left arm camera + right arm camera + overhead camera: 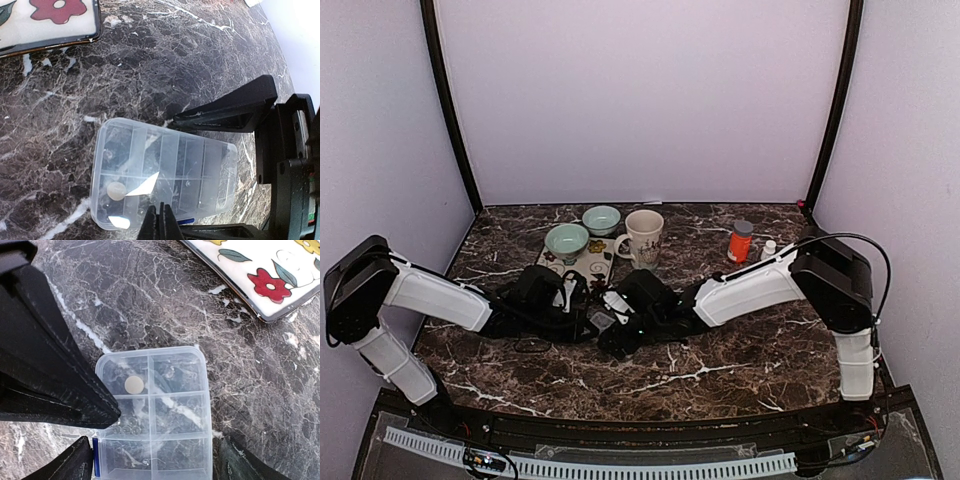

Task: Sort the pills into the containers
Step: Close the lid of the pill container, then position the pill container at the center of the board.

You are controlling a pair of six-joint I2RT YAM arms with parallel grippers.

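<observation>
A clear plastic pill box with several compartments lies on the dark marble table between my two grippers. It shows in the left wrist view and the right wrist view. One round beige pill lies in a corner compartment. My left gripper is shut, its tips over the box's near edge. My right gripper is open, with one finger on each side of the box. A thin strip of table shows between one finger and the box.
A floral tray lies just behind the box and shows in both wrist views. Two teal bowls and a mug stand at it. An orange bottle and a small white bottle stand at the right.
</observation>
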